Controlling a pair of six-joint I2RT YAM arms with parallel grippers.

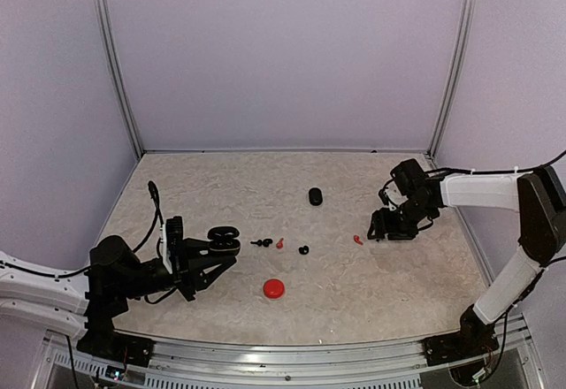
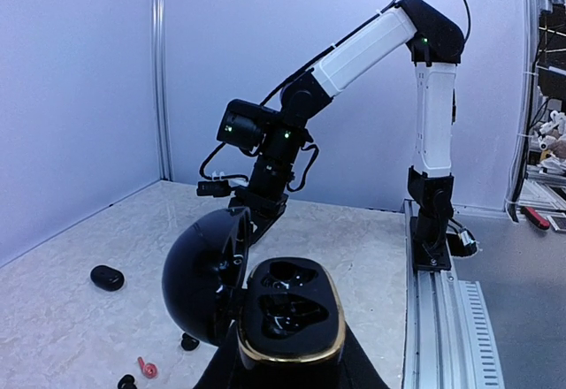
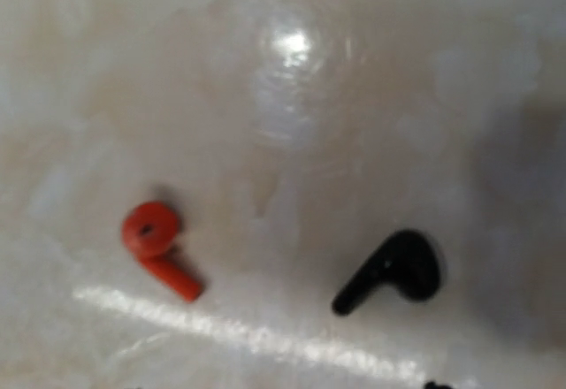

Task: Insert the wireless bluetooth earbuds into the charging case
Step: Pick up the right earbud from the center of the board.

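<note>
Fingers of my left gripper [image 1: 215, 249] are clamped on the charging case [image 2: 287, 314], a glossy black one with a gold rim around its base. I hold it off the table [image 1: 398, 292] on the left side. Its lid [image 2: 202, 287] is swung open to the left in the wrist view, and the two moulded wells in the base face that camera.

My right gripper [image 1: 382, 228] hangs low over the right side of the table. Its fingers barely show in its own wrist view, and from above they are only a dark mass, but they are open. Directly under its camera lie a red earbud [image 3: 159, 249] and a black earbud [image 3: 393, 270]. They are side by side but apart, both flat on the marbled surface.

Further out, between the two arms, I see a loose group just beyond the held case. A dark earbud cluster [image 1: 261, 243] lies nearest the case, and I cannot tell whether it is one piece or two. A second red earbud [image 1: 280, 244] lies just beside it, and another black earbud [image 1: 303, 250] a little to the right.

A closed red case [image 1: 274, 288] sits on the near side of that group. A closed black case [image 1: 316, 196] rests farther back, well apart from both grippers.
</note>
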